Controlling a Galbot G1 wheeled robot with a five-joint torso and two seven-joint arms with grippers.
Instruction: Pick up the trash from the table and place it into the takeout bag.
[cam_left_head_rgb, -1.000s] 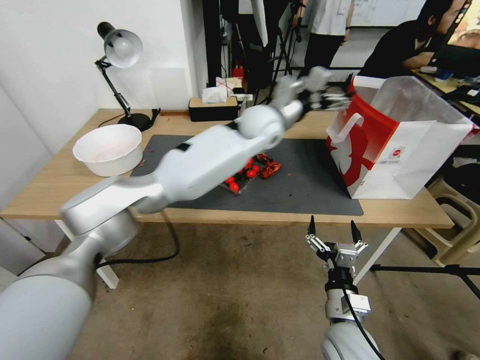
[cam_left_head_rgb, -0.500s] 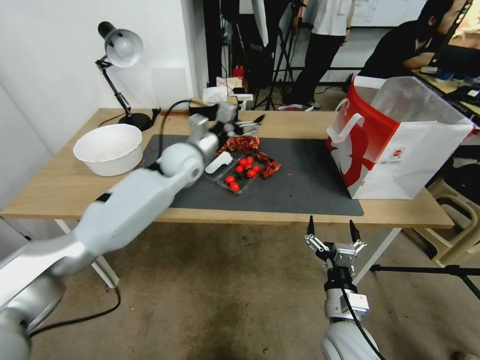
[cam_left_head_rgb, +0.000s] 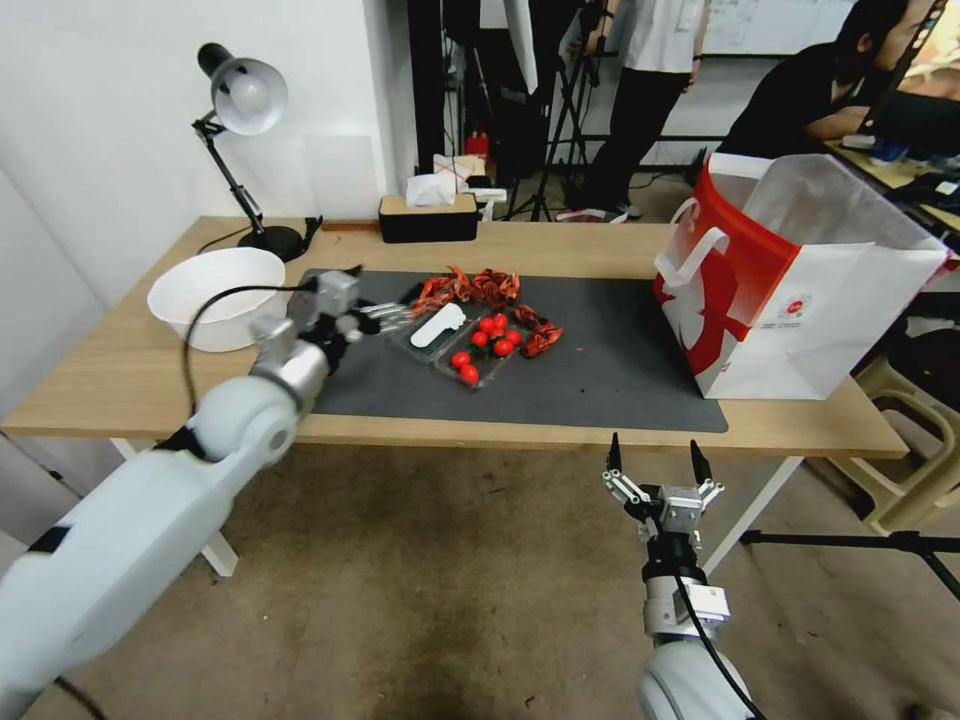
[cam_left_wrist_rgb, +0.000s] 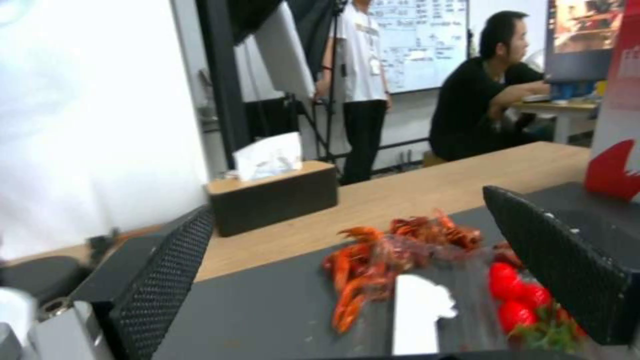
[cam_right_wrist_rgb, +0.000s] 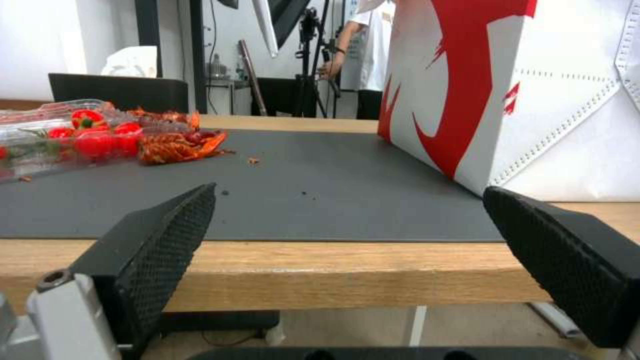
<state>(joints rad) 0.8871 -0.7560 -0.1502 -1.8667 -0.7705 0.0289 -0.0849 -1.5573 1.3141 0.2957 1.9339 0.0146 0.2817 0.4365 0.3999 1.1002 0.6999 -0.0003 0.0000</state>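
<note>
On the dark mat (cam_left_head_rgb: 620, 365) of the table (cam_left_head_rgb: 600, 245) lies trash: a clear plastic tray (cam_left_head_rgb: 478, 352) with red tomatoes, a white scrap (cam_left_head_rgb: 437, 325) and red crayfish shells (cam_left_head_rgb: 470, 287). My left gripper (cam_left_head_rgb: 395, 315) hovers open just left of the tray, fingers pointing at it. In the left wrist view the left gripper (cam_left_wrist_rgb: 347, 200) frames the shells (cam_left_wrist_rgb: 393, 250) and tomatoes (cam_left_wrist_rgb: 520, 300). The takeout bag (cam_left_head_rgb: 800, 290), white with a red side, stands open at the table's right end. My right gripper (cam_left_head_rgb: 653, 455) hangs open just in front of the table's front edge, facing the bag (cam_right_wrist_rgb: 507, 85).
A white bowl (cam_left_head_rgb: 215, 295) sits at the table's left, beside a desk lamp (cam_left_head_rgb: 245, 100). A dark tissue box (cam_left_head_rgb: 428, 215) stands at the back edge. More shells (cam_left_head_rgb: 540, 340) lie right of the tray. Bare mat stretches between tray and bag.
My left arm has swung from above the takeout bag's mouth back leftward across the table, and now sits low at the mat's left side. The right arm has barely shifted.
</note>
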